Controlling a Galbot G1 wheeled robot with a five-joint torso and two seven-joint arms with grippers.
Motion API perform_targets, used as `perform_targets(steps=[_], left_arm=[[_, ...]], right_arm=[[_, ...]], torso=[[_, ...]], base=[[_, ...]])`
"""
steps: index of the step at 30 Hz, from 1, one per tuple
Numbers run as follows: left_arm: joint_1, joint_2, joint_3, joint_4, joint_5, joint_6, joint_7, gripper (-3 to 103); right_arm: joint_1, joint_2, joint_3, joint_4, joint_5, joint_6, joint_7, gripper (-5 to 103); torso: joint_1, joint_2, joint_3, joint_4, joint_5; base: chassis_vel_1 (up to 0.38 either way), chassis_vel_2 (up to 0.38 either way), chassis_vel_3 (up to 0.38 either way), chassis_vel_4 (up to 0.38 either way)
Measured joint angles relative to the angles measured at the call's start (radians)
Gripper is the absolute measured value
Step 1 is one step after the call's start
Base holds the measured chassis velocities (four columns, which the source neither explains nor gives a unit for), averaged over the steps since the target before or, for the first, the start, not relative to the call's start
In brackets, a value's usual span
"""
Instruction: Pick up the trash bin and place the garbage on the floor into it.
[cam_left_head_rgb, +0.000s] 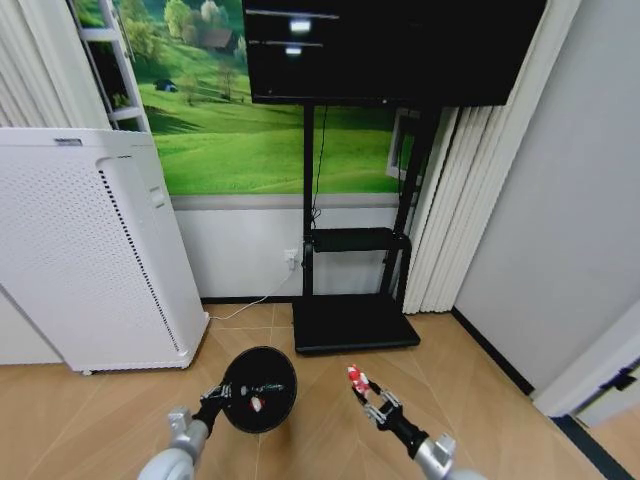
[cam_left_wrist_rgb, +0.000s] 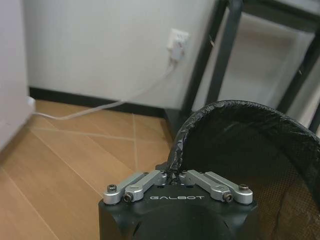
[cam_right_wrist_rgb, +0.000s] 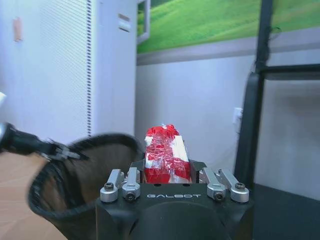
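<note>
The left gripper (cam_left_head_rgb: 218, 394) is clenched on the rim of the trash bin (cam_left_head_rgb: 259, 388), held above the floor, while at its 3 o'clock the right gripper (cam_left_head_rgb: 366, 393) grasps a red-and-white wrapper (cam_left_head_rgb: 354, 376), clear of the bin.

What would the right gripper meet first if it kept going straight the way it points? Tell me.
Probably the wall. The right gripper, shut on a red-and-white wrapper, points toward the wall between the white appliance and the TV stand; the trash bin sits off to its left. Depth is uncertain.
</note>
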Motion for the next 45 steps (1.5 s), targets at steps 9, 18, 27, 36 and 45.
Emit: perform_targets(steps=[9, 18, 27, 36, 45], left_arm=[[-0.264, -0.032, 0.293, 0.128, -0.016, 0.019, -0.033, 4], [-0.374, -0.042, 0.496, 0.124, -0.024, 0.049, 0.022, 4], [-0.317, -0.026, 0.465, 0.040, -0.020, 0.058, 0.060, 4], [-0.251, -0.011, 0.370, -0.005, -0.012, 0.059, 0.071, 4], [-0.165, 0.000, 0.256, -0.059, -0.028, 0.079, 0.020, 4]], right_arm=[[-0.003, -0.017, -0.042, -0.007, -0.096, 0.050, -0.053, 46], [-0.003, 0.001, -0.035, -0.020, -0.107, 0.052, -0.051, 46], [-0.014, 0.009, -0.016, -0.037, -0.118, 0.048, -0.045, 50], [-0.043, 0.018, -0.017, -0.024, -0.126, 0.051, -0.046, 83], [-0.075, 0.041, 0.015, 0.045, -0.106, 0.083, 0.065, 100]], torso=[[0.000, 0.000, 0.000, -0.0002, 0.0001], [0.000, 0.000, 0.000, -0.0001, 0.0005], [0.000, 0.000, 0.000, -0.0001, 0.0007], [0.000, 0.000, 0.000, 0.0000, 0.0005], [0.000, 0.000, 0.000, 0.0000, 0.0000]], base=[[0.000, 0.000, 0.000, 0.000], [0.000, 0.000, 0.000, 0.000], [0.000, 0.000, 0.000, 0.000], [0.000, 0.000, 0.000, 0.000], [0.000, 0.000, 0.000, 0.000]])
